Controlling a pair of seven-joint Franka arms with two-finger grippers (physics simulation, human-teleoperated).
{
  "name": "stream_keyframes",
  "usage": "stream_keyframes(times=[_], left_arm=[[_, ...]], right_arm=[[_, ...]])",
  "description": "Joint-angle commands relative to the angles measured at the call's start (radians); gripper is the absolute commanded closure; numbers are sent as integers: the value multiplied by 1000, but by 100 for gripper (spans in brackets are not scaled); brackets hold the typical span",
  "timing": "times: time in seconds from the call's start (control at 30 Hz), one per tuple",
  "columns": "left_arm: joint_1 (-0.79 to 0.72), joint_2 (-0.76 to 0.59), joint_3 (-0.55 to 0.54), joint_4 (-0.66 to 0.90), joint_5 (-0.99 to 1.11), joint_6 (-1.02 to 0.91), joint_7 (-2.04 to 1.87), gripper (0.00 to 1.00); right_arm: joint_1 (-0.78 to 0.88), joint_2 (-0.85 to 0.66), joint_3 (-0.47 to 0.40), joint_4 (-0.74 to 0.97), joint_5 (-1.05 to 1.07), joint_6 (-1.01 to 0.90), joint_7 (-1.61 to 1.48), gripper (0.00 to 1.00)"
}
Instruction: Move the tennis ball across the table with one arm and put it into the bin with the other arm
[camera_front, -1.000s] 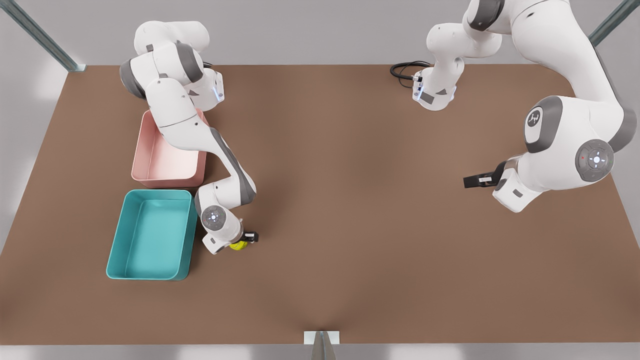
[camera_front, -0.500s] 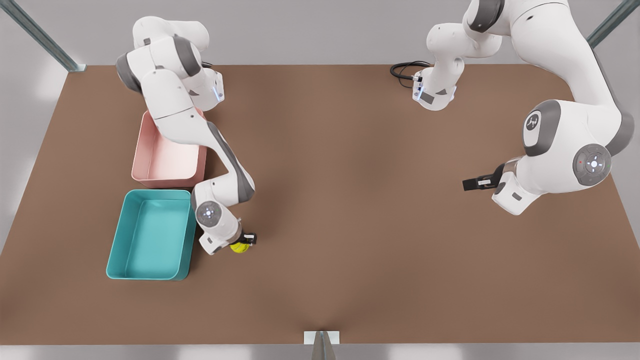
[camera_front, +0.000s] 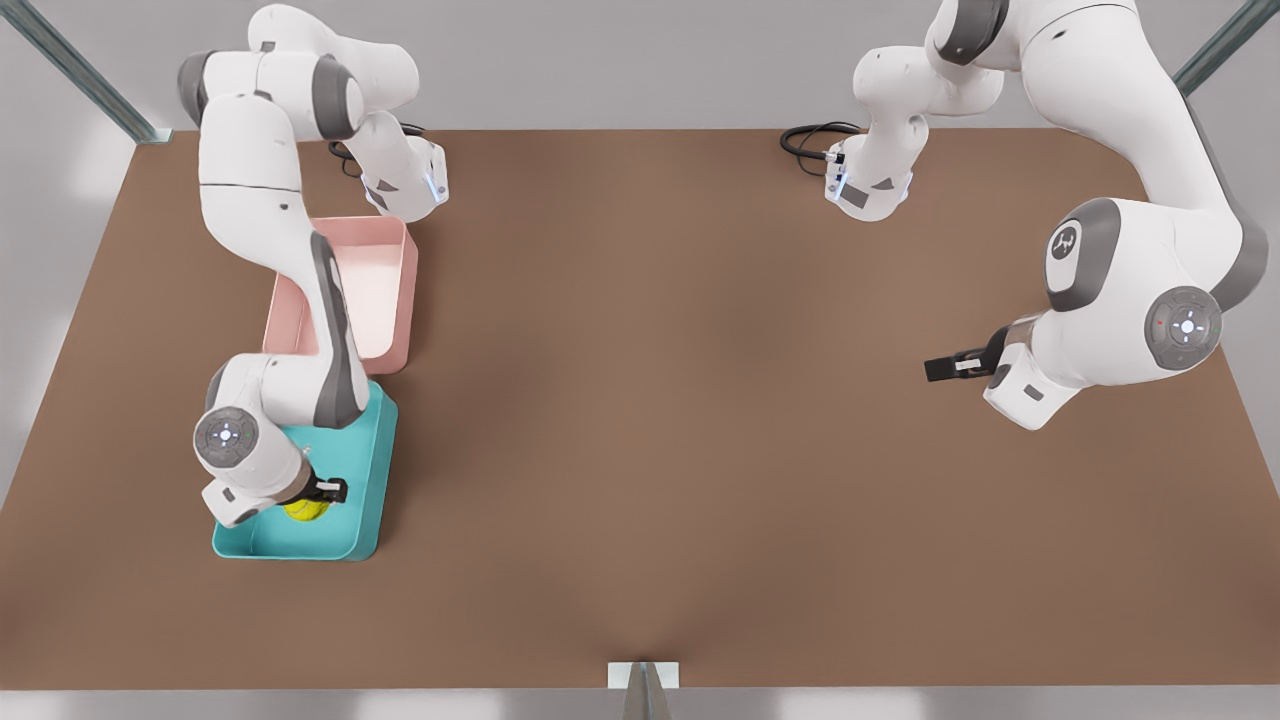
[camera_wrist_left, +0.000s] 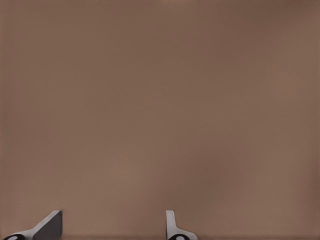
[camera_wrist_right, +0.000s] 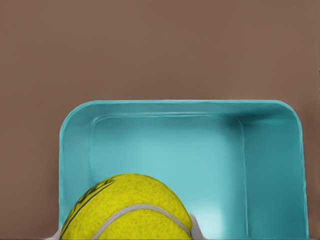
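- The right end effector (camera_front: 322, 497) is clamped on the ball (camera_front: 305, 509), held over the bin (camera_front: 372, 470).
- Risk: released from a height, the ball could bounce out over the bin's low wall.
- The pink tray (camera_front: 385, 290) looks empty.
- The left end effector (camera_front: 945, 367) waits, fingers apart, over bare bench (camera_front: 700, 400).

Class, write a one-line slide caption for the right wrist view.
Right gripper shut on the tennis ball, held above the teal bin on the brown table.
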Motion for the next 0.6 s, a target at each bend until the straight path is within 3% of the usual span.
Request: stream_keyframes(times=[0.0, 0.1, 0.13, 0.2, 0.23, 0.3, 0.37, 0.43, 0.57], left_arm=[[-1, -1, -1, 1, 1, -1, -10, 0], [-1, 2, 0, 1, 1, -1, -11, 0], [-1, 2, -1, 1, 1, -1, -10, 0], [-1, 6, -1, 1, 1, 2, -10, 0], [-1, 6, -1, 1, 1, 2, -10, 0], [-1, 6, -1, 1, 1, 5, -10, 0], [-3, 6, 0, 1, 1, 5, -11, 0], [-3, 6, -1, 1, 1, 4, -11, 0], [-3, 6, -1, 1, 1, 4, -11, 0]], right_arm=[[-8, 12, -6, -3, 28, -45, -402, 0], [-6, 12, -4, -1, 30, -47, -394, 0], [-6, -17, 10, 8, 62, -129, -386, 0], [-5, -60, 62, 132, 76, -467, -184, 0], [-5, -70, 129, 237, -36, -645, -129, 0], [-127, -230, 349, 238, -145, -765, -63, 0], [-235, -313, 425, 200, -139, -762, -60, 0], [-233, -433, 418, 109, -127, -757, -61, 0], [-225, -462, 353, 76, -47, -752, -61, 0]])
